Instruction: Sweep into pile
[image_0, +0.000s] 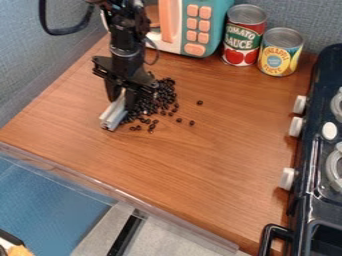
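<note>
I have my gripper (123, 100) low over the wooden table (200, 160), toward the view's upper left, with its two fingers pinching a pale bar (114, 115) between them. The bar slants out from under me toward the near left. The dark beans (162, 98) lie just beside my fingers and the bar, on the view's right: most bunched in an uneven heap, others scattered around its near edge, and a few loose on the wood farther right, apart from the rest. Behind them, at the back of the table, I have a teal toy microwave (210, 25) with peach buttons, then a red can (242, 37) and a yellow can (280, 54), both upright. A dark toy stove (304, 202) with white knobs runs along the view's right side.
</note>
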